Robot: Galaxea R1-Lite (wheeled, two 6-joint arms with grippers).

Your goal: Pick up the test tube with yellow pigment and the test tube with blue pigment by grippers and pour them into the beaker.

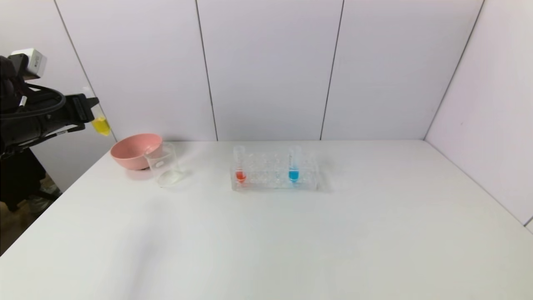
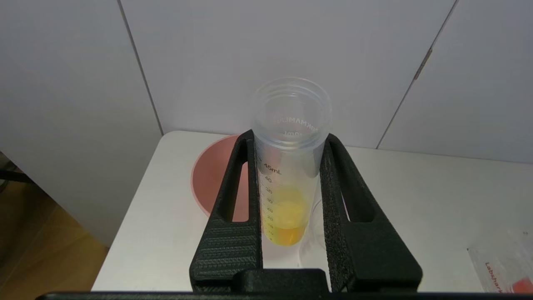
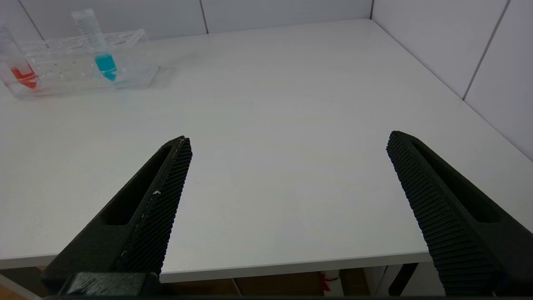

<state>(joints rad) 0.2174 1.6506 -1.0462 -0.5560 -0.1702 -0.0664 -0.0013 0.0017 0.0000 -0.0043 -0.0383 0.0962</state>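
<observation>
My left gripper (image 1: 89,109) is at the far left, raised above the table's left edge, and is shut on the test tube with yellow pigment (image 1: 100,124). In the left wrist view the tube (image 2: 287,187) stands upright between the black fingers (image 2: 233,200), with yellow liquid in its tip. The beaker (image 1: 163,163) stands right of the pink bowl, below and to the right of that gripper. The test tube with blue pigment (image 1: 294,164) stands in the clear rack (image 1: 272,183); it also shows in the right wrist view (image 3: 100,50). My right gripper (image 3: 287,143) is open, empty, above the table's near edge, not in the head view.
A pink bowl (image 1: 135,151) sits at the back left, touching the beaker. A red-liquid tube (image 1: 240,164) stands at the rack's left end. White wall panels close the back and right sides. The table's front (image 1: 266,250) is bare.
</observation>
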